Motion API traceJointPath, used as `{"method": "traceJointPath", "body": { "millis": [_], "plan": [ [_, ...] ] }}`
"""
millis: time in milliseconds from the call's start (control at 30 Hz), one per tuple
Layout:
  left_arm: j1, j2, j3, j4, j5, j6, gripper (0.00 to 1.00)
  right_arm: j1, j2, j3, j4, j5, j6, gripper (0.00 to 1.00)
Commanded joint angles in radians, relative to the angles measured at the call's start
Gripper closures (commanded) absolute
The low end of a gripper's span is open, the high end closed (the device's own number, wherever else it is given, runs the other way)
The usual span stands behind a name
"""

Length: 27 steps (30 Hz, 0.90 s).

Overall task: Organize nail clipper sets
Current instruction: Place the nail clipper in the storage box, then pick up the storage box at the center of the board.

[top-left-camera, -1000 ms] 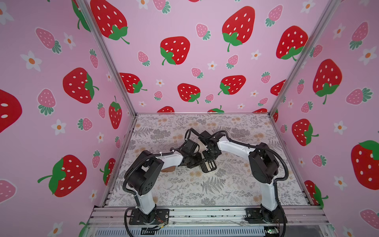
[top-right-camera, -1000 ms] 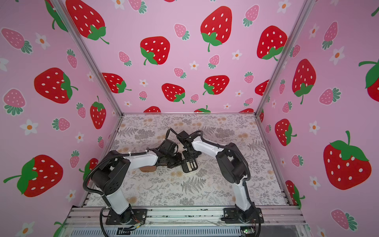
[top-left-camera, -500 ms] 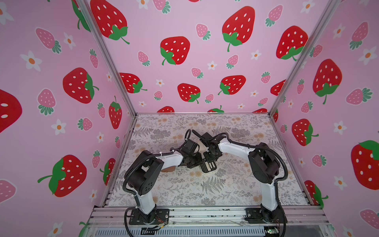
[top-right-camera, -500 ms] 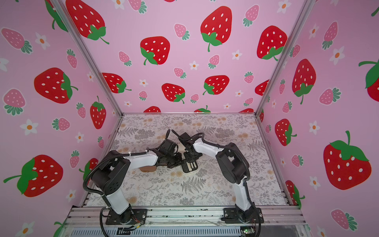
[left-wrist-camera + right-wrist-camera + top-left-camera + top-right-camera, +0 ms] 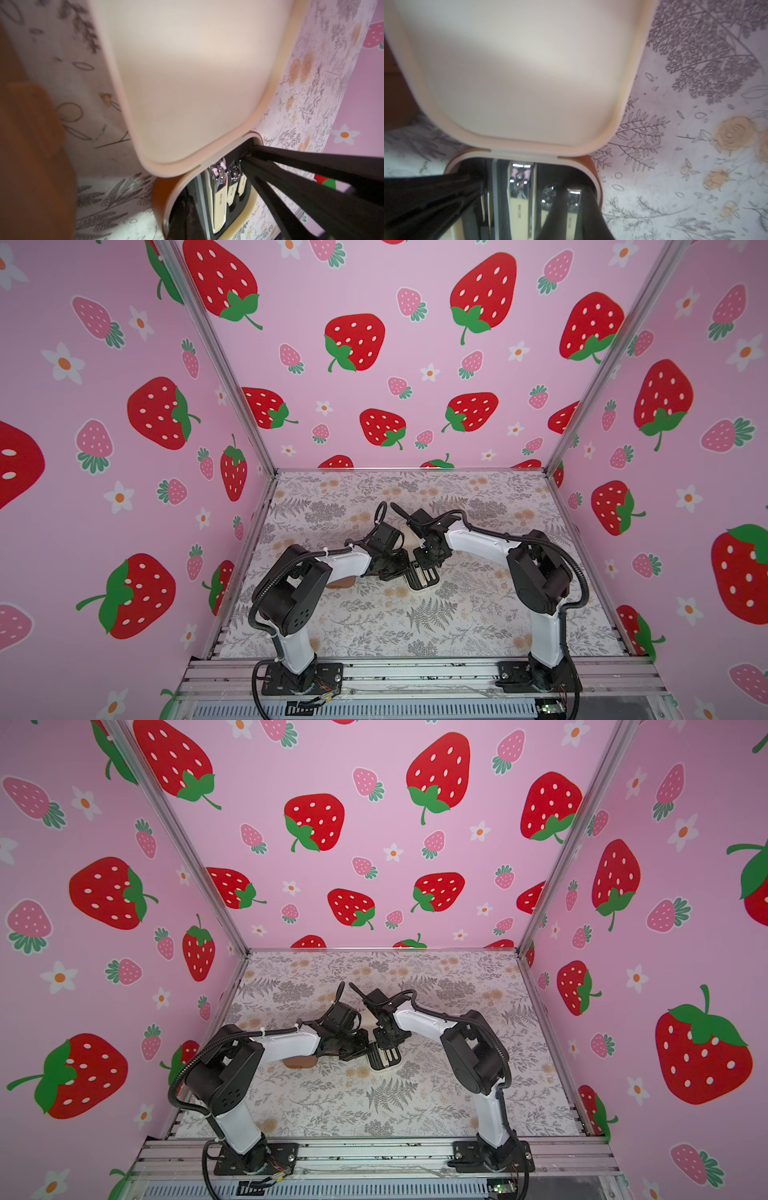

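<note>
Clippers (image 5: 520,199) sit slotted in the open case (image 5: 597,186) (lid (image 5: 519,72) raised); left gripper (image 5: 394,569) clenched, right gripper's (image 5: 427,566) state unclear.

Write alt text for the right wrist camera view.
An open nail clipper case fills the view, its cream lid raised over a black tray holding silvery clippers. Black robot fingers reach into the tray, and a floral table cover shows beside the case.

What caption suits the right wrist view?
Open cream-lined case on floral table; right fingers flank a clipper in its black tray.
</note>
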<state>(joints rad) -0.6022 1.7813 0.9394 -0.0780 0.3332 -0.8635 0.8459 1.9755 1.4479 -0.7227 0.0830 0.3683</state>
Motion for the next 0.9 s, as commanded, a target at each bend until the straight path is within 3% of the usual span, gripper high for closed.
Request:
{"method": "traceJointPath", "body": {
  "millis": [0, 467, 867],
  "plan": [
    [0.002, 0.014, 0.016, -0.052, -0.041, 0.009, 1.0, -0.005, -0.117, -0.003, -0.04, 0.019, -0.023, 0.8],
    [0.002, 0.012, 0.029, -0.059, -0.04, 0.014, 1.0, -0.01, -0.133, -0.16, -0.001, -0.072, 0.039, 0.74],
    [0.002, 0.005, 0.022, -0.057, -0.043, 0.015, 1.0, -0.01, -0.068, -0.191, 0.016, -0.051, 0.071, 0.78]
  ]
}}
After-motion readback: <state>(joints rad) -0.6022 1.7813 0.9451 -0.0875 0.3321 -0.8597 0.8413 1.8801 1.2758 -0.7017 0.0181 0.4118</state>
